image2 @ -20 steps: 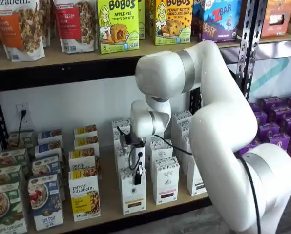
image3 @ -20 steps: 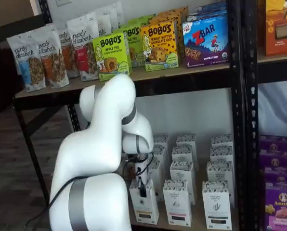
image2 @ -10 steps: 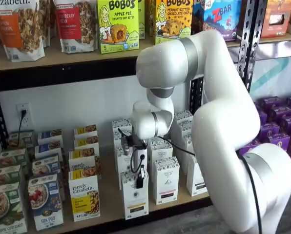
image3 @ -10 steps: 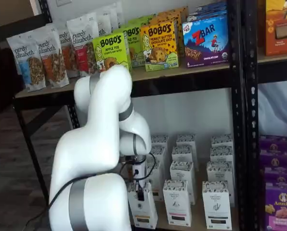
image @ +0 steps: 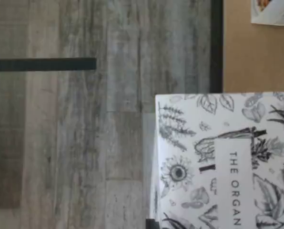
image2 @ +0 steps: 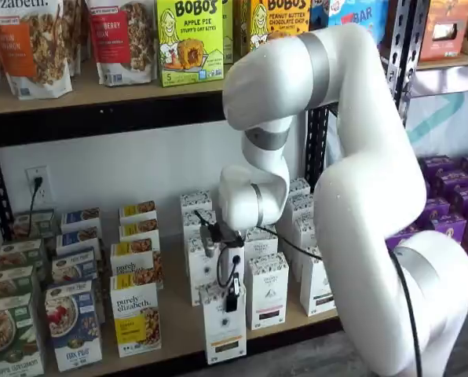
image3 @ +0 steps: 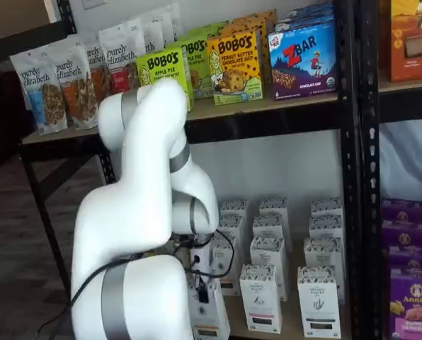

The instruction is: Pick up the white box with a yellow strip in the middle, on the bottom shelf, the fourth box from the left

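At the lower centre of both shelf views, the claw [image2: 231, 302] is clenched on the top of the white box [image2: 224, 326], whose orange-yellow strip shows low on its front. The box hangs out past the black front rail of the bottom shelf [image2: 179, 314], its base lower than the row it belongs to. The wrist view agrees: the box's leaf-printed top [image: 228, 162] lies partly over grey floor, with the rest against the tan board. So, as I judge it, the grasp is made and the box is already drawn partly off the shelf; what is left is to carry it fully clear.

Counting in a shelf view: one white box is held, and about eight similar white cartons [image2: 267, 290] stand in rows behind and right of it, more likely hidden by the arm. To the left stand four purely elizabeth boxes [image2: 136, 314] in a file. Only one claw is present.
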